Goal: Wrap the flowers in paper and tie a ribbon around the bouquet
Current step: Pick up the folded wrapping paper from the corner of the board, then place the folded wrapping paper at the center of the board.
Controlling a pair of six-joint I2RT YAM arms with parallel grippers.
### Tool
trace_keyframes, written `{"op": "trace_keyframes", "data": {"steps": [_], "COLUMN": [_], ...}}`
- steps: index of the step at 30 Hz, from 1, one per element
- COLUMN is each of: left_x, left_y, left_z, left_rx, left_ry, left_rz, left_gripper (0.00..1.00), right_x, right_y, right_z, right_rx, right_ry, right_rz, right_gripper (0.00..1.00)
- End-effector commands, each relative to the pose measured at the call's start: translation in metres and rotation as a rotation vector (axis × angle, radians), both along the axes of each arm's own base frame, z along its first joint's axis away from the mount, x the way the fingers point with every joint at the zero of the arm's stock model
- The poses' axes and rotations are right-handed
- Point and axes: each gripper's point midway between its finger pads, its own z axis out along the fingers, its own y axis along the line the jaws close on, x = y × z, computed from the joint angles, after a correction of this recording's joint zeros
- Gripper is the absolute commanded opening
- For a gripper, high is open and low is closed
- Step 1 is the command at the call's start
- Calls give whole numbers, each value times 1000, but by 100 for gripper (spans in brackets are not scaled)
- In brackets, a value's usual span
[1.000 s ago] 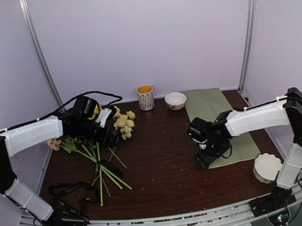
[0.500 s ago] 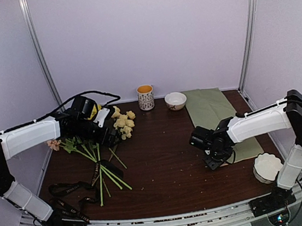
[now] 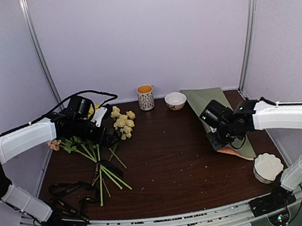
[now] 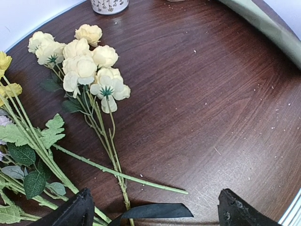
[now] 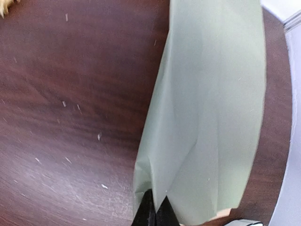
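At far left near the front edge, ribbon (image 3: pixel 66 188) loose on the table (image 3: pixel 169 171). Just beyond, flowers (image 3: pixel 98 152) lying flat, left gripper (image 4: pixel 155 213) spread wide above the stems, gripping nothing. Over on the right, right gripper (image 5: pixel 153 210) pinched tight on the near edge of paper (image 5: pixel 211 108), peach underside showing at the near corner.

White shell links and black joints on left arm (image 3: pixel 24 138) and right arm (image 3: pixel 289 117); left gripper (image 4: pixel 157 212), right gripper (image 5: pixel 153 212) matte black; black cable (image 3: pixel 89 92) at left wrist
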Motion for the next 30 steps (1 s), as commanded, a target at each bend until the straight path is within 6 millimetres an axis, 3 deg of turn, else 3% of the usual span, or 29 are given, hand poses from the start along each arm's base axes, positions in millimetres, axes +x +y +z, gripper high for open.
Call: {"op": "trace_keyframes", "data": {"steps": [1, 4, 7, 11, 16, 22, 24, 27, 28, 30], "left_x": [1, 1, 1, 0, 0, -1, -2, -3, -3, -3], "left_y": [3, 3, 7, 11, 16, 18, 20, 22, 23, 24], "left_z": [8, 9, 10, 10, 2, -8, -10, -13, -14, -16], "left_rx": [-3, -8, -14, -17, -8, 1, 5, 21, 25, 31], "left_ry": [-34, -35, -45, -46, -29, -2, 0, 1, 3, 4], "left_rz": [-1, 10, 33, 54, 70, 82, 84, 89, 89, 90], "left_gripper": [95, 94, 95, 95, 95, 94, 95, 95, 95, 95], "right_x": [28, 33, 9, -57, -115, -173, -190, -200, -200, -193], "right_y": [-7, 7, 66, 137, 178, 206, 211, 212, 213, 217], "right_z": [98, 138, 145, 117, 66, 3, -10, -19, -19, -11], "right_rx": [146, 199, 220, 140, 134, 77, 70, 55, 61, 84], "right_ry": [-281, -385, -398, -333, -145, 76, 133, 167, 167, 148], "right_rz": [-97, -22, 281, 731, 978, 1177, 1235, 1259, 1247, 1202], "right_gripper": [0, 0, 0, 0, 0, 0, 0, 0, 2, 35]}}
